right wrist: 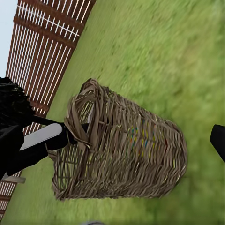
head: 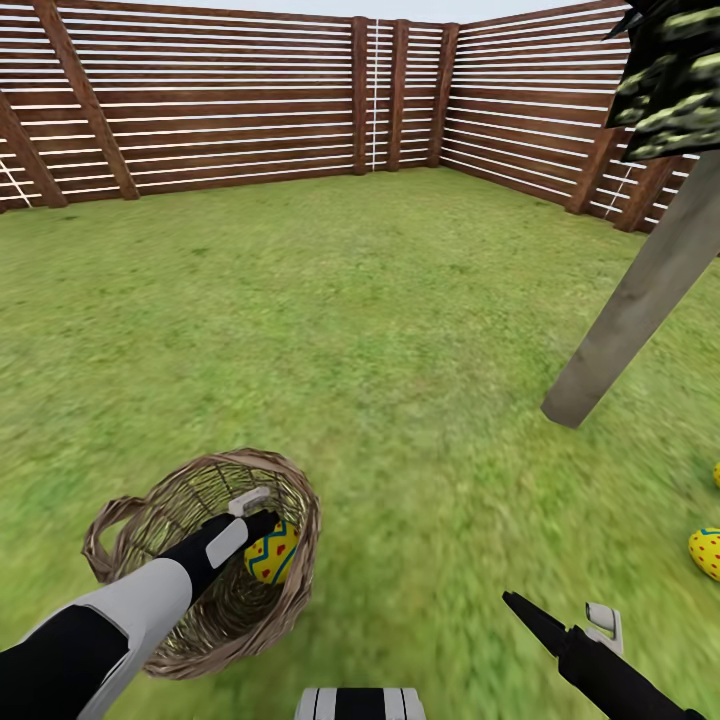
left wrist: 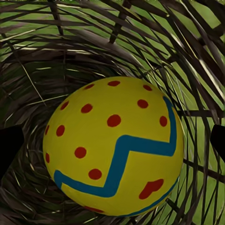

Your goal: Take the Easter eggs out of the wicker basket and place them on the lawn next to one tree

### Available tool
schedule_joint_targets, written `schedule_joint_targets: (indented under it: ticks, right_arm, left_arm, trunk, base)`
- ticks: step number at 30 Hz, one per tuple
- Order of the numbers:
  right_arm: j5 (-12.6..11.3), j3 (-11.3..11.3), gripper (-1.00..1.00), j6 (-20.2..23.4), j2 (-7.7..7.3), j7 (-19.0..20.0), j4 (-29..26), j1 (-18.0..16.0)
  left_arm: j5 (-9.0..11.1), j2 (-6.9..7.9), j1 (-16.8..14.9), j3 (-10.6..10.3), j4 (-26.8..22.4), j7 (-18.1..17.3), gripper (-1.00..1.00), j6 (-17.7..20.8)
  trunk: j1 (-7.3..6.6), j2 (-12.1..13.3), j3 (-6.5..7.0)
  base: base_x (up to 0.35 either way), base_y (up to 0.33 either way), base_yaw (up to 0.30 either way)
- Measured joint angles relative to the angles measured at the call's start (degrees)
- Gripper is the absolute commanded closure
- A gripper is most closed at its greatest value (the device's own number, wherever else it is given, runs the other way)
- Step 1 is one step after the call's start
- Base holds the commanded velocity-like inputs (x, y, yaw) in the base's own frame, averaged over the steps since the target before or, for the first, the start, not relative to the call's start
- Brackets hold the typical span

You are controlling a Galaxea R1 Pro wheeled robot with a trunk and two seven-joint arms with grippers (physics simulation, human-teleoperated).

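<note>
inside the woven twig wicker basket (head: 215,560), one egg (head: 271,552)
left gripper (head: 262,512) spread around the smooth dotted egg; right gripper (head: 560,615) spread over mottled lawn (head: 360,330); another egg (head: 706,553) near the pale trunk (head: 640,295).

— Where is everything, taking the small round basket of woven brown-tan twigs (head: 205,560) as the mark?

— It sits on the wide green lawn (head: 350,320). One yellow egg with blue zigzag bands and red dots (head: 271,553) lies in it, against its right wall. The left gripper (head: 258,510) reaches in from the near left, its fingers (left wrist: 9,150) either side of that egg.

— And beyond?

— The pale grey-beige trunked tree (head: 640,300) stands far to the basket's right and behind it. Two more such eggs (head: 706,553) lie well right of the basket, nearer than the trunk. The right gripper (head: 565,615) hovers right of the basket, nearer the camera. The brown slatted wooden fence (head: 220,100) runs far behind.
</note>
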Motion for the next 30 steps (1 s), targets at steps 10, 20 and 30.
schedule_joint_targets:
  ticks: [10,20,30]
  right_arm:
    - [-0.03,0.0,-1.0,0.0,-0.02,-0.03,0.0,0.0]
    - [-0.03,0.0,-1.0,0.01,-0.02,-0.03,0.0,0.0]
    - [0.03,0.0,-1.0,0.0,-0.02,-0.03,0.0,0.0]
  left_arm:
    - [0.02,0.01,0.0,0.06,0.03,0.04,-1.0,-0.09]
    - [0.05,0.01,0.0,0.09,0.03,0.01,-1.0,-0.1]
    - [0.04,0.01,0.0,0.09,-0.05,-0.01,-1.0,-0.21]
  trunk:
    - [0.18,-0.09,-1.54]
    - [0.28,-0.15,-2.44]
    - [0.44,-0.23,-3.77]
  base:
    - [0.0,0.0,0.0]
    - [0.0,0.0,0.0]
    - [0.0,0.0,0.0]
